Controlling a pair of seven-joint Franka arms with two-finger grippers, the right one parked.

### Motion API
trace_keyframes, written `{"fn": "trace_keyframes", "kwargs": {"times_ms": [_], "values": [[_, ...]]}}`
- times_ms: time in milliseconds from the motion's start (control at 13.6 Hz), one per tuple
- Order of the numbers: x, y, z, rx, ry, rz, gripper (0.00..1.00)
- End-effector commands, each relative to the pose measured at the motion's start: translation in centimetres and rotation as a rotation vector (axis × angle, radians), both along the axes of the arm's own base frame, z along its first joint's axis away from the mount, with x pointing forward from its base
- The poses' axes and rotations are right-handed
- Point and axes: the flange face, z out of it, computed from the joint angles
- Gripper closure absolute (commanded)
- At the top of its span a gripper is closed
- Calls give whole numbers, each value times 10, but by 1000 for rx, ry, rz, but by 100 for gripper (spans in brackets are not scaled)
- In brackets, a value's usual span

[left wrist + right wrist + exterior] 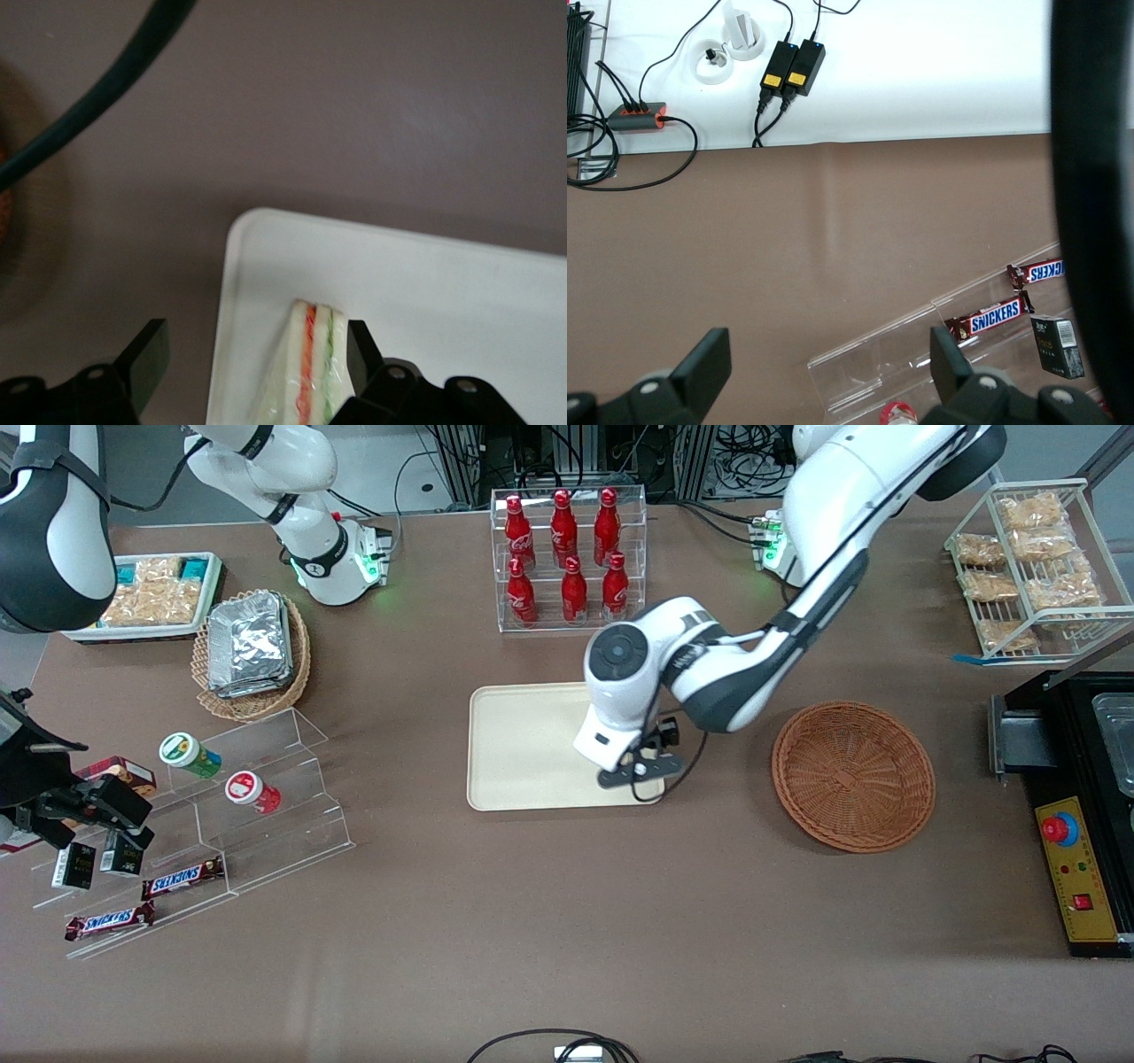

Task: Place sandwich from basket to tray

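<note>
- The gripper [640, 769] is positioned well above the tray [523, 748], at the tray corner nearest the front camera on the side facing the basket [853, 776].
- The jaws stand apart. One finger [359, 352] overlaps the sandwich [306, 372] in the wrist view but is well above it; the other finger [146, 359] is well clear of it, over the table [354, 97] outside the tray rim.
- The sandwich rests on the tray, close to the rim at that corner. Its cut edge shows an orange-red layer and a green layer between white bread.
- In the front view the sandwich is hidden by the arm's wrist.
- The basket sits on the table beside the tray, toward the working arm's end. No contents are visible in it.
- A rack of red bottles [567, 558] stands farther from the front camera than the tray.
</note>
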Motion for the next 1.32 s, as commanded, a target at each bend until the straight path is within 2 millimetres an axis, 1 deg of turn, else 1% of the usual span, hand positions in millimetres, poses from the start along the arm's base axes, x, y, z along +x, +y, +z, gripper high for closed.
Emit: {"fn": "trace_keyframes", "kwargs": {"times_ms": [0, 147, 294, 368, 441, 588, 735, 809, 882, 956, 1250], "values": [[29, 44, 43, 22, 1, 102, 11], [48, 73, 81, 3, -20, 175, 11], [64, 104, 106, 7, -28, 236, 11], [69, 117, 113, 18, -20, 257, 11], [71, 124, 121, 30, -10, 265, 11], [75, 135, 135, 39, 5, 224, 11], [86, 170, 142, 25, 41, 228, 11], [84, 178, 159, 3, 35, 204, 11], [81, 188, 172, -10, 37, 166, 11], [83, 211, 182, -20, 40, 166, 11], [63, 273, 214, -21, 117, 13, 11]]}}
